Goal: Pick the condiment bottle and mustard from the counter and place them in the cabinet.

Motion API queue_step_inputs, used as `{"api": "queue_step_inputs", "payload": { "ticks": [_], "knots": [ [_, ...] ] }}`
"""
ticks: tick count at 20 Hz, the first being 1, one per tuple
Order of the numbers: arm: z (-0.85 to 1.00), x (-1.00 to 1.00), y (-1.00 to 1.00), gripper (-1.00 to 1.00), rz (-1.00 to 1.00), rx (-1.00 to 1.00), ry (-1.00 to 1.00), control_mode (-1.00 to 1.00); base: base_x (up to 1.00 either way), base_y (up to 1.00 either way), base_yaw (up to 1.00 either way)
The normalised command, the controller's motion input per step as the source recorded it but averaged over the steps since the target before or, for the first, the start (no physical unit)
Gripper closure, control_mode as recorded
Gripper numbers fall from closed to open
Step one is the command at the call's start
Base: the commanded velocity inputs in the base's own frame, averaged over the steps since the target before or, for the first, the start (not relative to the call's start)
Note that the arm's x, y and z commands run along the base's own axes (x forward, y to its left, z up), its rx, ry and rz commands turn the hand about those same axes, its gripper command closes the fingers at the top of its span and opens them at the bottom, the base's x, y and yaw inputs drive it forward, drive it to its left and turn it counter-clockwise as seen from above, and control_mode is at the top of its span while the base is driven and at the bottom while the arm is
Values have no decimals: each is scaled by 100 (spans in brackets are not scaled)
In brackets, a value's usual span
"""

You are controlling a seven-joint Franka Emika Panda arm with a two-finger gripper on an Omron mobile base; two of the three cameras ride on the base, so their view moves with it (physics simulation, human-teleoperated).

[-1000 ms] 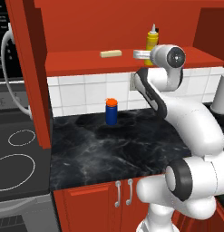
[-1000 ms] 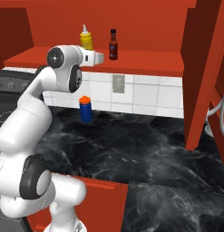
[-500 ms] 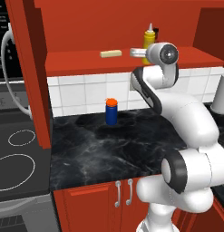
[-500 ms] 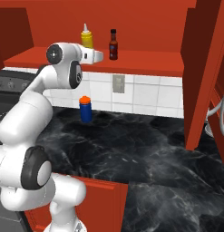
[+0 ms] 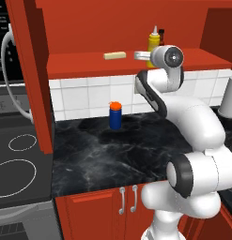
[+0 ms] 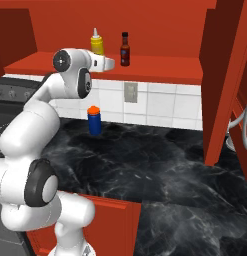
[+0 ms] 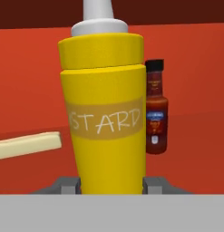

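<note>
Since a second ago, our white arm has barely shifted: its wrist has drawn a little toward the left of the red shelf in the left base view, and the yellow plastic squeeze bottle of mustard [image 7: 104,113] has moved with it. In the hand view we see the two dark fingers [image 7: 70,184] set on either side of the bottle's base, closed against its yellow sides, so we hold the mustard upright on the open shelf of the red wall cabinet [image 5: 89,63]. Just beside and behind the mustard stands the small dark brown-red glass condiment bottle [image 7: 156,108] with its black cap and red label, upright on the same shelf; in the right base view it shows to the right of the mustard. A pale yellow stick-shaped block [image 5: 114,56] lies flat on the shelf to the mustard's other side. Below, on the black marble-patterned worktop [image 6: 145,155], a blue cylindrical canister with an orange lid [image 5: 115,115] stands upright near the white tiled wall.
</note>
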Motion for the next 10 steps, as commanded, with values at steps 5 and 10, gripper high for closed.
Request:
{"api": "queue_step_inputs", "payload": {
  "ticks": [5,10],
  "knots": [
    [0,36,0,100,-3,2,0,-100,0,0,0],
    [0,48,5,100,-6,0,0,-100,0,0,0]
  ]
}}
